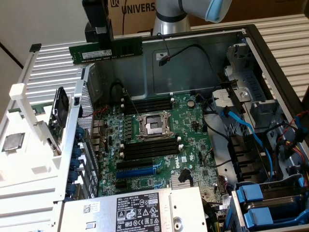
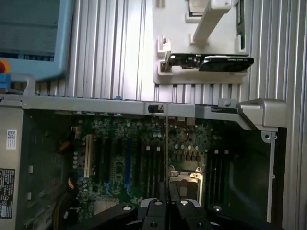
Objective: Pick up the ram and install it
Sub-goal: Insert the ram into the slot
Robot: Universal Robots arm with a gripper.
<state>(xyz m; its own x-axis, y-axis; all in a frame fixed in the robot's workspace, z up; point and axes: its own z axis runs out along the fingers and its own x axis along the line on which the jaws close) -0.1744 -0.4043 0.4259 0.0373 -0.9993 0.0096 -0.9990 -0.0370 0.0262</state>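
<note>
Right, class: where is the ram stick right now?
In the exterior view's upper left, the ram is held in the gripper, in the air above the open computer case, clear of the motherboard.

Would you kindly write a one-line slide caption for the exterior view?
The gripper holds the ram above the motherboard in the open computer case.

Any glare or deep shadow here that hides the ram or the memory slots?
Exterior view: even light, no glare; the ram in the hand stands out against the grey case wall. Wrist view: the white tray is washed out, while the motherboard sits dim and its slots read as dark bands.
</note>
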